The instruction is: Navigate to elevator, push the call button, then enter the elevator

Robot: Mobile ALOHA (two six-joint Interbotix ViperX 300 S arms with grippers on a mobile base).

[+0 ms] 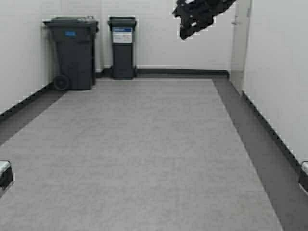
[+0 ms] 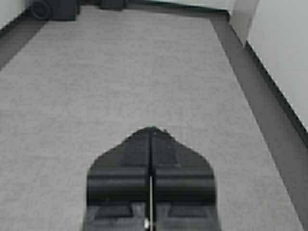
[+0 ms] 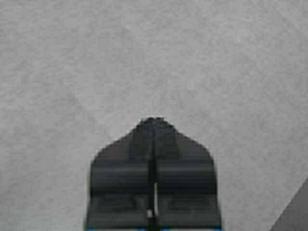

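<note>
- high view: the robot is facing down a corridor with grey carpet [image 1: 144,154] bordered by a darker floor strip [image 1: 250,120] and white walls [image 1: 279,72].
- high view: a large dark wheeled bin [image 1: 72,53] is standing at the upper left of the frame against the far wall, with a narrower dark bin [image 1: 122,47] bearing a blue-and-white label just to its right, the two apart by a small gap.
- high view: the right gripper [image 1: 192,21] is hanging raised at the top centre-right of the frame. a pale door edge [image 1: 239,43] is showing at the upper right.
- high view: neither the elevator nor the call button is appearing in any view.
- left wrist view: the left gripper [image 2: 151,132] is sitting at bottom centre, fingers pressed together, pinching nothing, above the carpet; the bins' bases are peeking in at the upper left.
- right wrist view: the right gripper is at bottom centre, fingers pressed together, holding nothing, with only carpet beneath it.
</note>
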